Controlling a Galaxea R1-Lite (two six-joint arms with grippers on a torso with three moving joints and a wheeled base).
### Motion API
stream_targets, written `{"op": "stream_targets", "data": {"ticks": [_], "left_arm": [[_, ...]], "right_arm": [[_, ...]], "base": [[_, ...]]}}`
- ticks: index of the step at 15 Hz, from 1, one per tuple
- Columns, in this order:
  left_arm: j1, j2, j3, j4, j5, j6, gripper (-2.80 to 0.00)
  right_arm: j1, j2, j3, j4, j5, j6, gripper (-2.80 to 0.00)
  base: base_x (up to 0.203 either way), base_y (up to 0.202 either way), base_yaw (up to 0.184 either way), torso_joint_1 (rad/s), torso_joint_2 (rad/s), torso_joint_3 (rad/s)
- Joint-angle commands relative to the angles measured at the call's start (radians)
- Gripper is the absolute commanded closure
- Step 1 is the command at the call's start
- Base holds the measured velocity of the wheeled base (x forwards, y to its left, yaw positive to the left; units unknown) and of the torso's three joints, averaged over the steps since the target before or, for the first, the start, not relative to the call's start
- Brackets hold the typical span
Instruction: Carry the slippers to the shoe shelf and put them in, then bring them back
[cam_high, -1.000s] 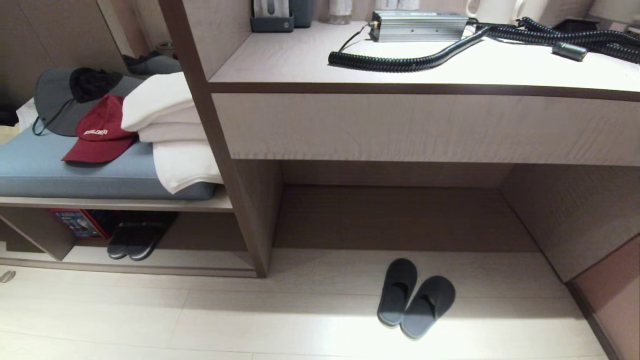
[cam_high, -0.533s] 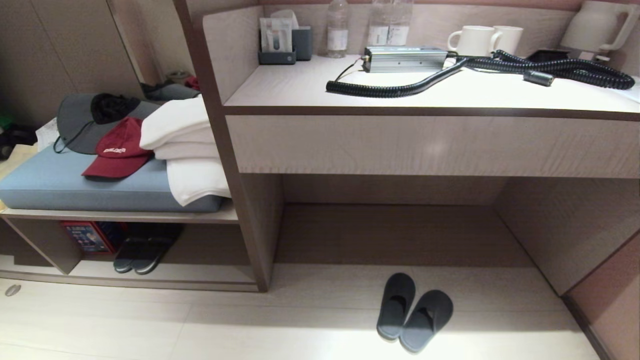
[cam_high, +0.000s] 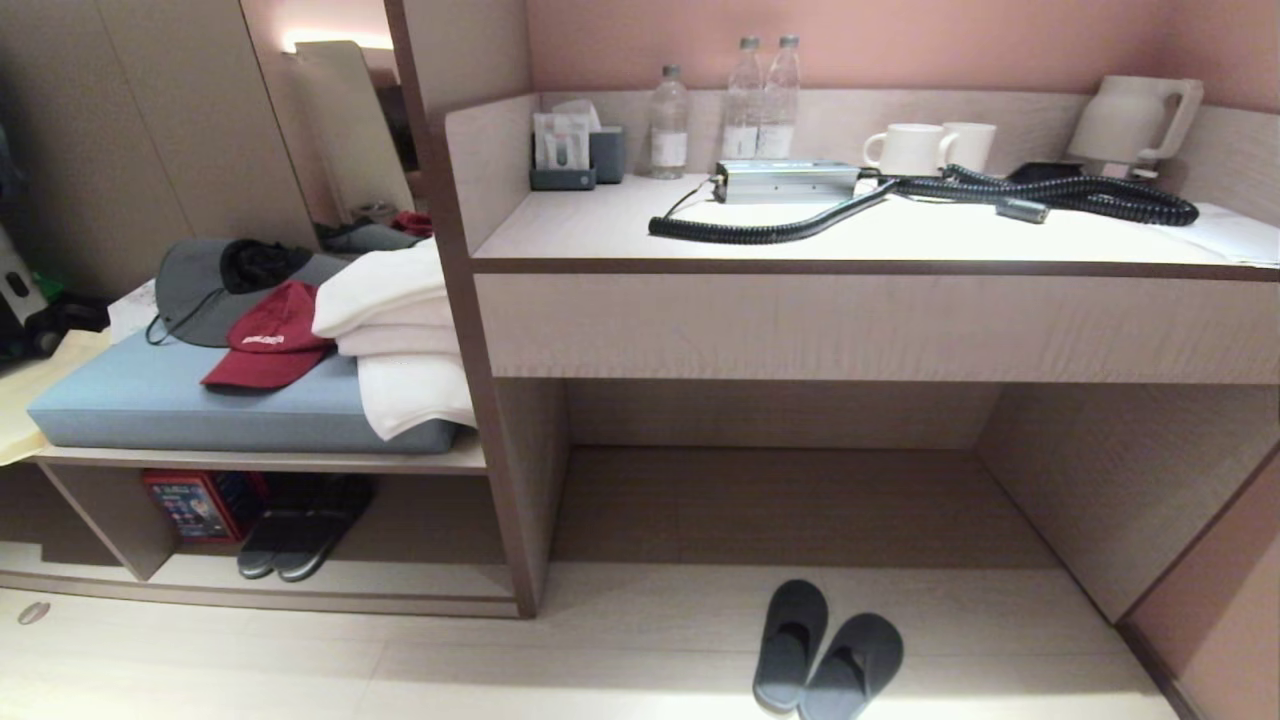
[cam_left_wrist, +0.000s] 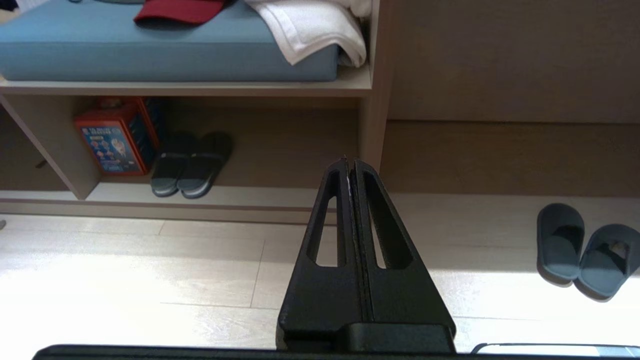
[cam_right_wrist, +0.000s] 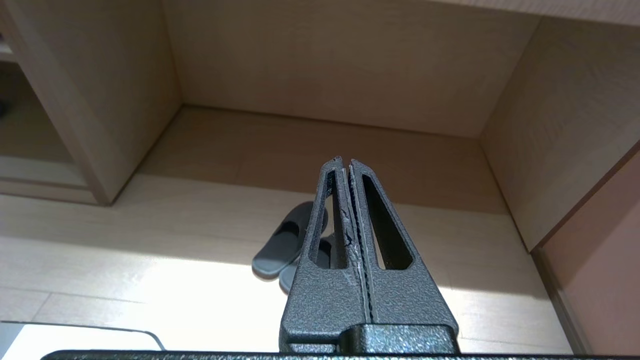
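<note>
Currently, operator, your slippers lie side by side on the pale floor just in front of the desk alcove, toes pointing in toward it and soles flat; the pair touch each other at the near end, and nothing grips or touches them. Your shoe shelf is the low cubby to the left of the alcove, beyond an upright divider, under a blue cushion that carries a red cap, a grey hat and folded white towels. Inside that cubby you already have a second, blacker pair of slippers beside a red box. Your left gripper hangs clear above the floor with its fingers pressed together and nothing between them; from its wrist view the cubby lies ahead and the task pair well off to one side. Your right gripper is likewise fully closed and empty, held above the floor, with the task pair showing just behind its fingers and the alcove beyond. Neither arm appears in the head view. On the desk top note a coiled black cable, a metal box, three bottles, two mugs and a kettle.
</note>
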Motion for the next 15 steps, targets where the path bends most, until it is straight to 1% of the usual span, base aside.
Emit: {"op": "stream_targets", "data": {"ticks": [1,3,5,13,15], "left_arm": [[-0.001,0.0,0.0,-0.002,0.0,0.0,0.0],[-0.001,0.0,0.0,0.0,0.0,0.001,0.0],[0.0,0.0,0.0,-0.002,0.0,0.01,0.0],[-0.001,0.0,0.0,-0.002,0.0,0.006,0.0],[0.0,0.0,0.0,-0.002,0.0,0.001,0.0]], "right_arm": [[0.0,-0.002,0.0,0.0,0.0,-0.001,0.0],[0.0,-0.002,0.0,0.0,0.0,-0.001,0.0],[0.0,-0.002,0.0,0.0,0.0,-0.001,0.0],[0.0,-0.002,0.0,0.0,0.0,-0.001,0.0],[0.0,-0.002,0.0,0.0,0.0,-0.001,0.0]], "base": [[0.0,0.0,0.0,0.002,0.0,0.198],[0.0,0.0,0.0,0.003,0.01,0.167],[0.0,0.0,0.0,0.002,0.0,0.044],[0.0,0.0,0.0,0.001,0.0,0.004],[0.002,0.068,-0.006,0.004,0.0,0.003]]}}
